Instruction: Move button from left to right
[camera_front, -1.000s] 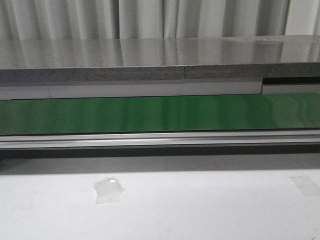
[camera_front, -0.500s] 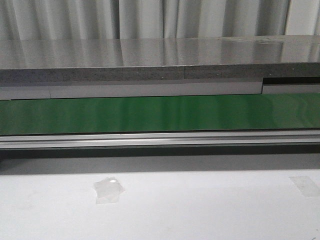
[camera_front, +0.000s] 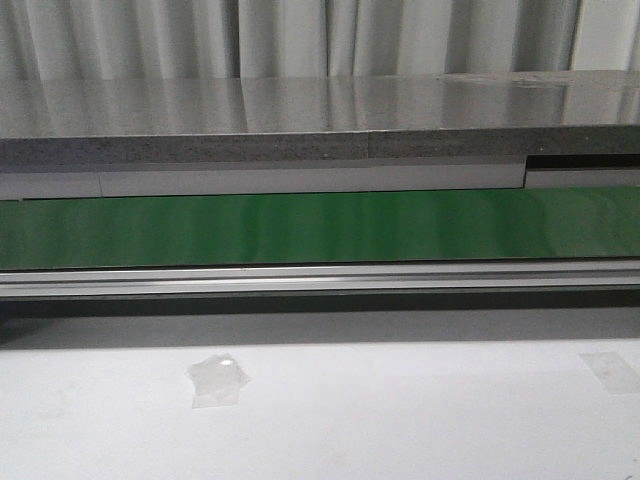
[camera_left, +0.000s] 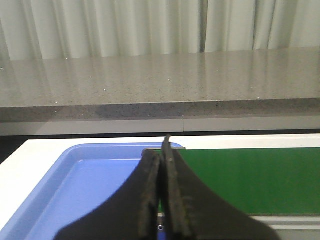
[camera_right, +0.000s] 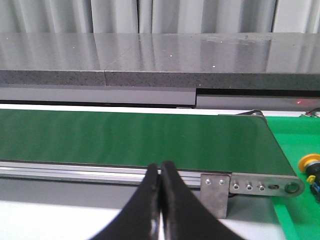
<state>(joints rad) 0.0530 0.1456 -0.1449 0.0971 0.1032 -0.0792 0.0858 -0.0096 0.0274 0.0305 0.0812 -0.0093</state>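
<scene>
- Left gripper (camera_left: 161, 200): fingers pressed together, nothing between them. You see it only in its own wrist cam, moving over the blue tray (camera_left: 75, 185).
- Right gripper (camera_right: 160, 200): fingers also pressed together, holding nothing. It sits at the near rail of the green belt (camera_right: 130, 137).
- Button (camera_right: 311, 167): seen in the right wrist cam only. Yellow cap at about 3 o'clock from the right gripper, past the belt's end plate (camera_right: 250, 187), lying on the green bin (camera_right: 295, 135). It's cut by the frame edge, so you can't tell how it's oriented.
- Front cam shows no arms and no button, just belt (camera_front: 320, 228), grey counter (camera_front: 320, 110) and 2 tape patches (camera_front: 218, 380) on the white table (camera_front: 400, 420).
- Risk 1: task says left to right, but the only button you can see already sits at the right end. Could be a prior one; don't count it as done, wait for 1 at the left.
- Risk 2: fingers must part before any reach, or they'll knock the part instead of gripping it.
- Risk 3: round cap prob slips or rolls under an off-centre pinch; go for the boxy body.
- Containers: blue tray shows nothing in the visible part, though the gripper hides some. Green bin holds the button, plus a dark bit beside it you can't ID.
</scene>
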